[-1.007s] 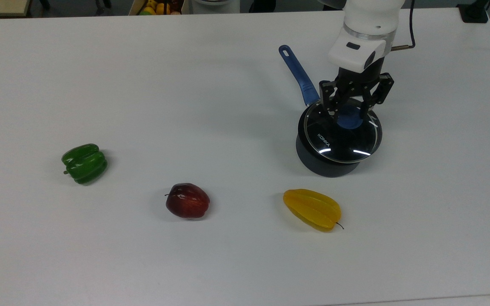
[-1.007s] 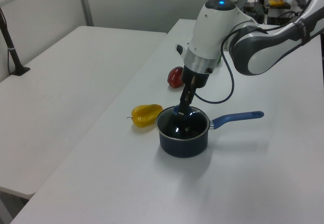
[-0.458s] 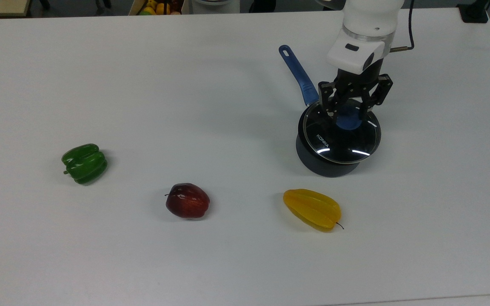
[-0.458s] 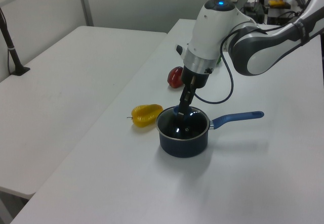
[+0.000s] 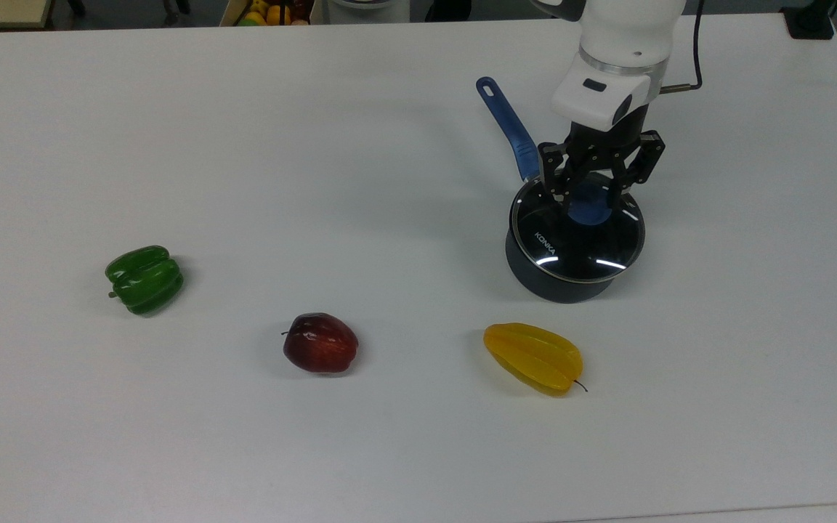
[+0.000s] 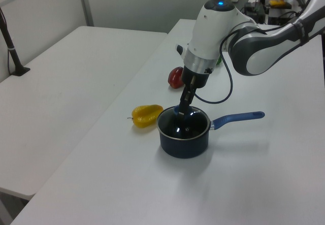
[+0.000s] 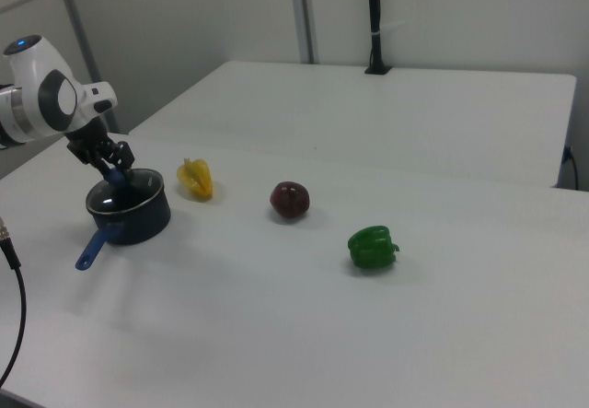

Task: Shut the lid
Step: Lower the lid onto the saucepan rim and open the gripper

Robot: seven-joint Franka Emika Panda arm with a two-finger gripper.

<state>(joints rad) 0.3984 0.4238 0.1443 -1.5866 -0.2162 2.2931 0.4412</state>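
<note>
Foreground: a yellow starfruit (image 5: 534,358), a dark red apple (image 5: 320,343) and a green bell pepper (image 5: 144,279) lie in a loose row along the near side of the white table (image 5: 244,145) in the top view, each well apart from the others.

Saucepan: the dark saucepan (image 5: 560,280) stands just beyond the starfruit, its blue handle (image 5: 507,127) running away toward the top view's upper left.

Lid: the glass lid (image 5: 577,236), "KONKA" lettering on it, sits across the saucepan's mouth, rim over rim; judged from the top view it looks seated or very nearly so.

Gripper: the gripper (image 5: 590,190) hangs at a slight tilt over the blue knob (image 5: 590,205), one black finger on each side of it. The fingers are closed on the knob's sides, holding it.

Key relation: the knob lies at the gripper's tip, between the fingers, so the coming move is likely a plain vertical one.

Change: against the view a second ago, the arm's wrist has drifted slightly toward the top view's left, while the lid appears more squarely centred on the saucepan.

Reading: the closing looks all but done, with the release and retreat remaining.
</note>
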